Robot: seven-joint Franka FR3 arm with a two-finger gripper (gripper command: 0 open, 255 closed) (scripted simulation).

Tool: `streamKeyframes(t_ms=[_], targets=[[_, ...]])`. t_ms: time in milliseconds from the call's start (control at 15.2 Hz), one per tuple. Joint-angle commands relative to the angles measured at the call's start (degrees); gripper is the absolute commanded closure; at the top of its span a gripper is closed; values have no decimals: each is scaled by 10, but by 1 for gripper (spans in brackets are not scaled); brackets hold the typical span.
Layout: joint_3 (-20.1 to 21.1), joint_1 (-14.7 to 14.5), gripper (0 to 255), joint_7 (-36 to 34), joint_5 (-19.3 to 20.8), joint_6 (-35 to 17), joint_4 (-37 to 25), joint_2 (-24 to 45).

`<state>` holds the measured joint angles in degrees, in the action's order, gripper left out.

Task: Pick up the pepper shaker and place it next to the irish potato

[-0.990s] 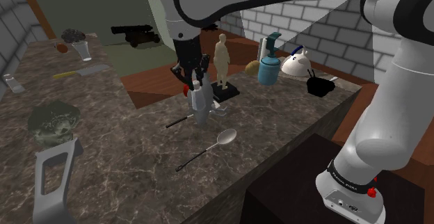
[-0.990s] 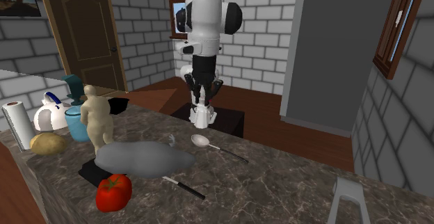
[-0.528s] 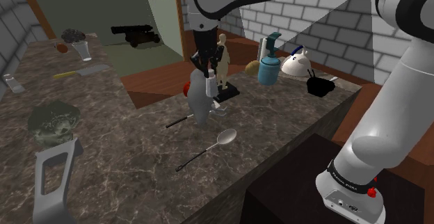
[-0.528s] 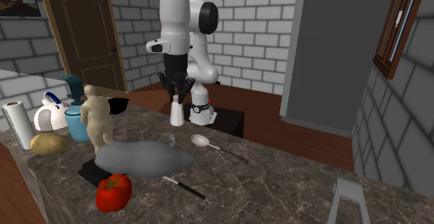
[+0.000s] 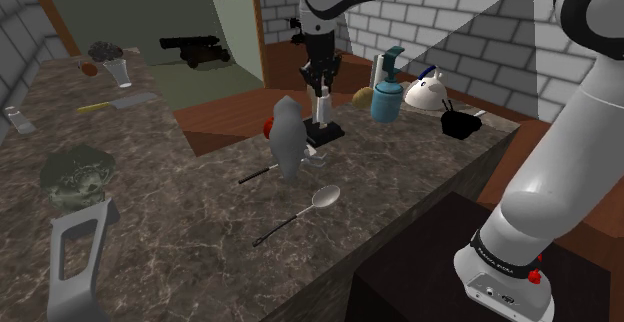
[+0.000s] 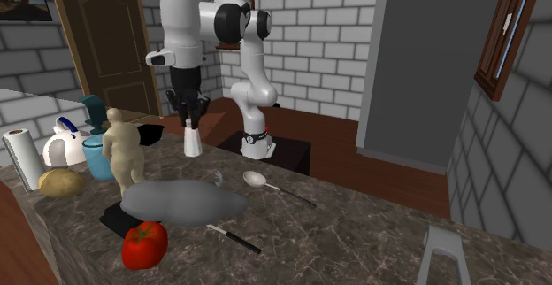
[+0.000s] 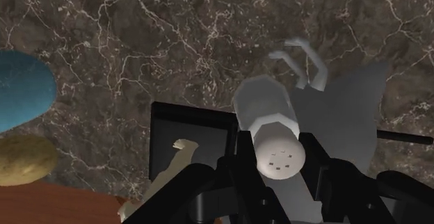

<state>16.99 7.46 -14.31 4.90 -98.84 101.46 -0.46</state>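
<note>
I am holding the pepper shaker (image 7: 275, 136) in the air above the tabletop (image 5: 200, 205), with the claw (image 7: 279, 158) clamping it from both sides. The pickup is looking done, and setting it beside the potato (image 6: 60, 182) is remaining. Compared with half a second ago, the arm is carrying it away from the grey animal shape (image 6: 181, 202), towards the figurine (image 6: 122, 150).

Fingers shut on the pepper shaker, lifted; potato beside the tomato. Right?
No: the potato sits beside the teal bottle, not the tomato, per the second exterior view. The fingers are shut on the lifted pepper shaker.
</note>
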Motion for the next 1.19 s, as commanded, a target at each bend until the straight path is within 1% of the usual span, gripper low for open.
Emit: streamKeyframes(t_ms=[0, 330, 594, 858, 1122], targets=[[-12, 12, 255, 24, 4, -2, -10, 10], [-43, 44, 255, 86, 10, -4, -34, 31], [-66, 69, 255, 134, 15, -2, -67, 58], [-86, 94, 255, 180, 19, 4, -113, 93], [-104, 118, 255, 224, 21, 16, -173, 138]])
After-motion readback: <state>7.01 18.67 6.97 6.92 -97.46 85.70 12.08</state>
